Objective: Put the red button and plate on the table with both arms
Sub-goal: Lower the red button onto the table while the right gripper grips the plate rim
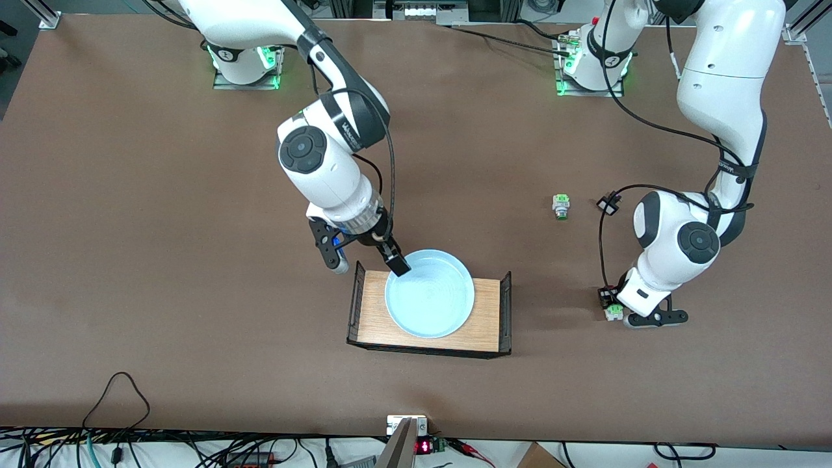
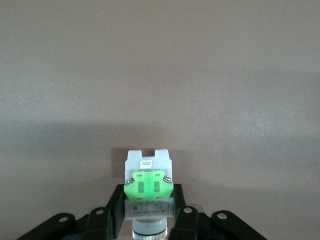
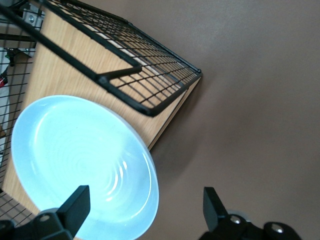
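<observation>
1. The right arm is reaching from its base at the top of the front view down to the wooden tray [image 1: 487,312], whose two short ends are carrying black wire mesh.
2. The right gripper [image 1: 367,260] is hanging at the plate's rim on the side toward the right arm's end of the table. Its fingers [image 3: 75,205] are standing apart, one inside the plate and one outside it, straddling the rim without closing on it.
3. The plate [image 1: 429,294] is lying on the tray, a pale light-blue round dish tilting a little in the right wrist view, with its rim overhanging the tray's edge.
4. A green-capped push-button switch [image 1: 561,207] is lying on the table [image 1: 130,195] toward the left arm's end, farther from the front camera than the tray.
5. A small black-and-white switch [image 1: 608,205] is lying just beside it, with a black cable passing by it.
6. The left gripper [image 1: 614,312] is sitting down at the table, well apart from the tray, with its fingers [image 2: 182,220] clamping the red button [image 2: 148,192].
7. The button is showing its light green block and white-grey body in the left wrist view; its cap is hidden between the fingers.
</observation>
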`<state>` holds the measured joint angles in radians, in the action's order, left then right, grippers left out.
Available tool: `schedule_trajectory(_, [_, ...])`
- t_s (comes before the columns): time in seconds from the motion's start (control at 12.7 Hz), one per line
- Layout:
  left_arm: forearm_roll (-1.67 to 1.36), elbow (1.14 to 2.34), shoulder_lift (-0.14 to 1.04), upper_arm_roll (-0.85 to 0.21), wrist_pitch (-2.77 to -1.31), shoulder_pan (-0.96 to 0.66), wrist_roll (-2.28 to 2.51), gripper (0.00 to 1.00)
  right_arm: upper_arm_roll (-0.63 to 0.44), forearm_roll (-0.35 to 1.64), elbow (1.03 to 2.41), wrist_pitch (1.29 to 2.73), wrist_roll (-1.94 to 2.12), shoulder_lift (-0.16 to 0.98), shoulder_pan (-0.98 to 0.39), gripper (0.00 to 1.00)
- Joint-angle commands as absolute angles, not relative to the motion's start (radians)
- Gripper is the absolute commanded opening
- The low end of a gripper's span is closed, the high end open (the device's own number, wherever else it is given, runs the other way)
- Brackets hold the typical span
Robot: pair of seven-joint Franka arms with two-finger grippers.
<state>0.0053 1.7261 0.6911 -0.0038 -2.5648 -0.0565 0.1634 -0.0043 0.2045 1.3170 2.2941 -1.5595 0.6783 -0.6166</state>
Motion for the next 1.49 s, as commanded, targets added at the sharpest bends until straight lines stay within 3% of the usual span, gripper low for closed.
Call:
schedule_trajectory(0.0, [-0.014, 1.738, 0.689, -0.012, -2.589, -0.048, 0.124, 0.66, -0.015, 0.209, 1.279, 2.299, -1.578, 0.719, -0.627, 1.0])
schedule_trajectory(0.16, [-0.014, 1.733, 0.686, -0.012, -2.586, -0.046, 0.126, 0.79, -0.015, 0.209, 1.279, 2.307, -1.578, 0.727, -0.627, 1.0])
schedule_trajectory(0.31, [-0.014, 1.726, 0.678, -0.012, -2.576, -0.044, 0.129, 1.0, -0.015, 0.209, 1.279, 2.327, -1.58, 0.733, -0.629, 1.0])
schedule_trajectory(0.71, [-0.018, 1.72, 0.611, -0.012, -2.505, -0.029, 0.144, 1.0, -0.015, 0.209, 1.279, 2.358, -1.58, 0.75, -0.635, 0.95])
schedule_trajectory(0.79, [-0.037, 1.72, 0.598, -0.012, -2.488, -0.028, 0.144, 1.0, -0.015, 0.209, 1.281, 2.358, -1.58, 0.75, -0.635, 0.86])
schedule_trajectory(0.86, [-0.044, 1.72, 0.583, -0.012, -2.477, -0.028, 0.143, 1.0, -0.015, 0.21, 1.281, 2.358, -1.578, 0.749, -0.635, 0.67])
schedule_trajectory(1.02, [-0.044, 1.72, 0.549, -0.011, -2.439, -0.025, 0.141, 1.0, -0.014, 0.215, 1.281, 2.355, -1.58, 0.749, -0.635, 0.44])
schedule_trajectory(1.41, [-0.043, 1.717, 0.418, -0.009, -2.263, 0.011, 0.089, 1.0, -0.014, 0.212, 1.281, 2.358, -1.582, 0.749, -0.64, 0.16])
